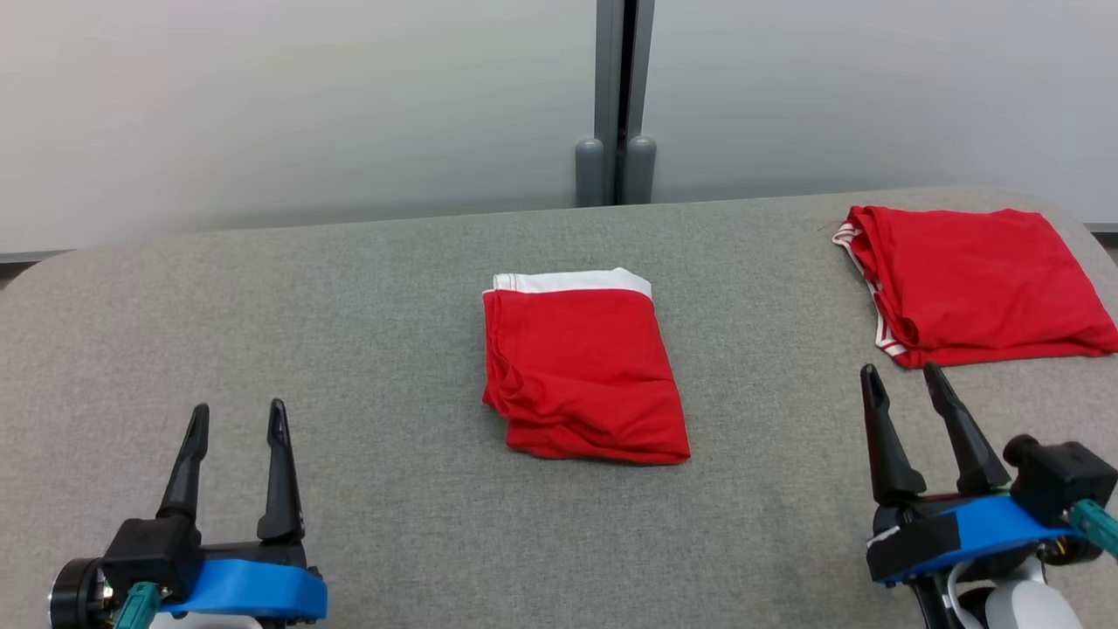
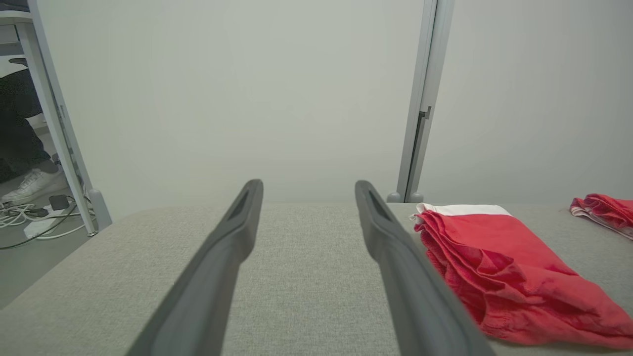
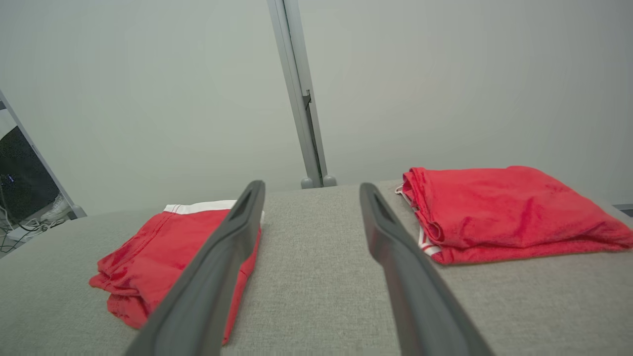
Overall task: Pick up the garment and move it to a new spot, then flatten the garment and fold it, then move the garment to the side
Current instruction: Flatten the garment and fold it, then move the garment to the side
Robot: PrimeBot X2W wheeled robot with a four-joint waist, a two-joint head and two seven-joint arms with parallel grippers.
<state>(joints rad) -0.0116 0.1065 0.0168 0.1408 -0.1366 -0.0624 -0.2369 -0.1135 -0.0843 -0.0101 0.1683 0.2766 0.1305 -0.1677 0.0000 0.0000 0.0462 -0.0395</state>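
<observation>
Head view: red garment [image 1: 581,376], folded, white waistband toward the far edge, at the centre of the bench [image 1: 262,306]. Second garment [image 1: 978,284], folded, at the far right corner, probably set aside. Left tool [image 1: 239,407] and right tool [image 1: 900,370] by the front corners, fingers spread, empty, clear of the fold.

Left wrist view: fingers apart over bare bench, garment just beside.

Right wrist view: fingers apart, aimed between both garments. Side move judged pending.

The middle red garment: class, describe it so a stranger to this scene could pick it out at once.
Find the grey table and the grey post behind it. Just in front of that post, mid-table, lies a folded red garment. Unlike the other garment at the far right, it has a broad white band along its far edge.
</observation>
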